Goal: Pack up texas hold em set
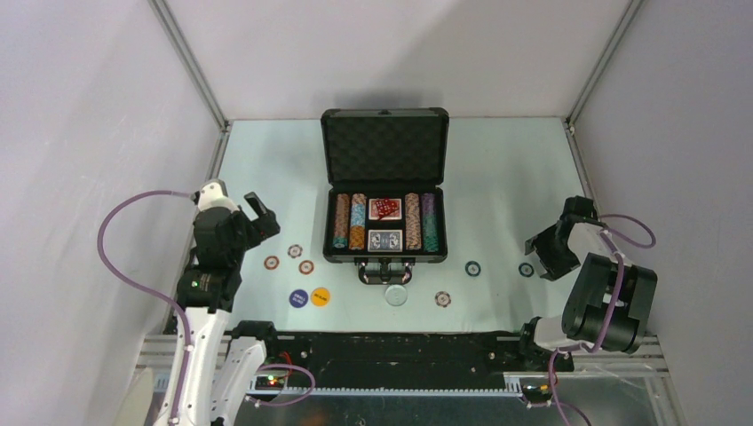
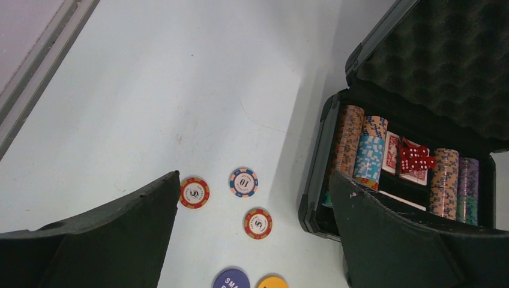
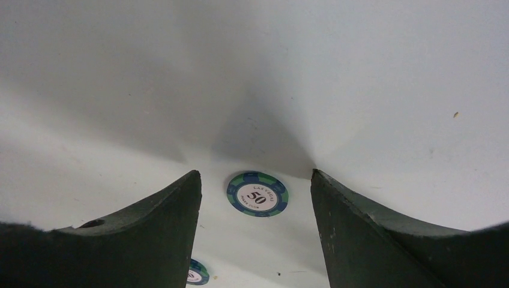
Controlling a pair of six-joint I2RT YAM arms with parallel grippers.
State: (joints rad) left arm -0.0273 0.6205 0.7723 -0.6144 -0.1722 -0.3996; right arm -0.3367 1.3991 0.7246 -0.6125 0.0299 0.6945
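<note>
- Left hand (image 1: 235, 202): spread wide, empty, poised over loose chips (image 2: 257, 223) left of the case (image 1: 384, 256).
- Case: open at mid-bench (image 1: 506, 195), holding chip rows, decks and dice.
- Right hand (image 3: 253, 175): wide, straddling a 50 chip (image 3: 257, 194), not touching it.
- Advice: the chip lies flat, so drop the fingertips to the bench and pinch the rim squarely.
- Room: side wall (image 1: 622, 133) close by; open bench toward the case.
</note>
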